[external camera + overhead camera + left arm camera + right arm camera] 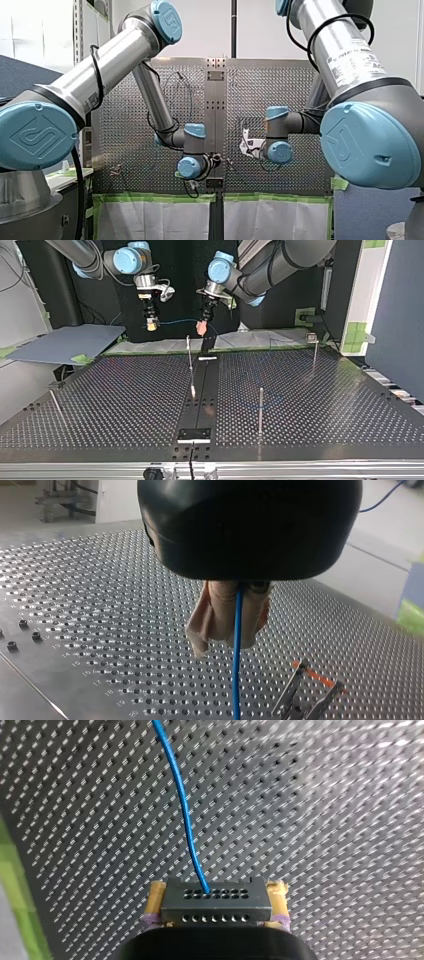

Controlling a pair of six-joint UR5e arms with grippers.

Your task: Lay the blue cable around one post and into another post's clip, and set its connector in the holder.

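Blue cable (176,320), 1 length of it, is hanging in the air between the 2 grippers, above the far side of the perforated table (125,390) in the top view. The robot's left gripper (202,329) is pinching the cable between its 2 beige pads (215,615), closed tight on it, and the cable is running straight on past the fingertips. The right gripper (151,324) is squeezing the dark connector (216,902) between its 2 yellow pads (156,897), with the cable leaving the connector's face. 4 thin metal posts (261,410) are standing on the table, well apart from one another. 1 black rectangular block (195,434) is sitting at the top view's near edge.
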